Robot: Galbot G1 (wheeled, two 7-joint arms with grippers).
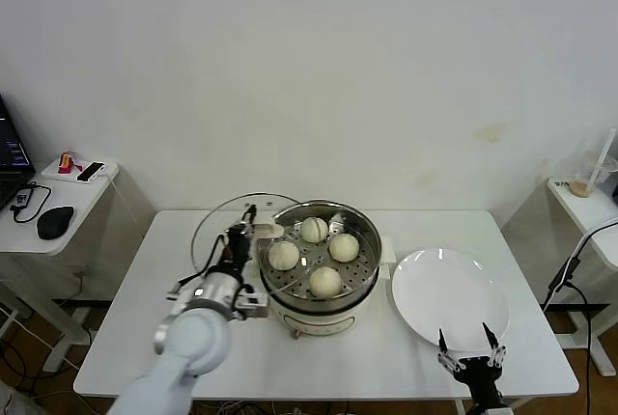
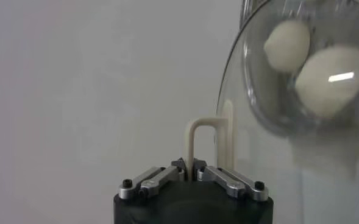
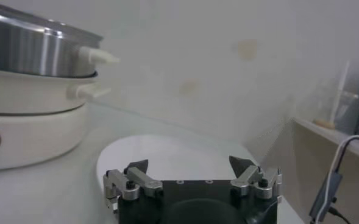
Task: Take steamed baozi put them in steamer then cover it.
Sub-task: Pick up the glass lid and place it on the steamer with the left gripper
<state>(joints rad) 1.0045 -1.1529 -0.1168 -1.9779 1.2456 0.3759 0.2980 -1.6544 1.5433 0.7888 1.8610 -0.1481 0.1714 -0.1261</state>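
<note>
The steamer [image 1: 359, 285] stands mid-table with several baozi [image 1: 325, 282] on its perforated tray; two show through the glass in the left wrist view [image 2: 331, 79]. The cover [image 1: 217, 230] is a clear glass lid held roughly level in the air, partly over the pot's left side. My left gripper [image 1: 248, 224] is shut on the cover's cream handle [image 2: 192, 143]. My right gripper [image 1: 468, 355] is open and empty at the table's front right edge, just in front of the plate. The steamer also shows in the right wrist view [image 3: 33, 91].
An empty white plate [image 1: 449, 297] lies right of the steamer, also in the right wrist view [image 3: 167, 152]. A side table [image 1: 87, 193] with a mouse stands at the left, another side table [image 1: 579, 205] at the right.
</note>
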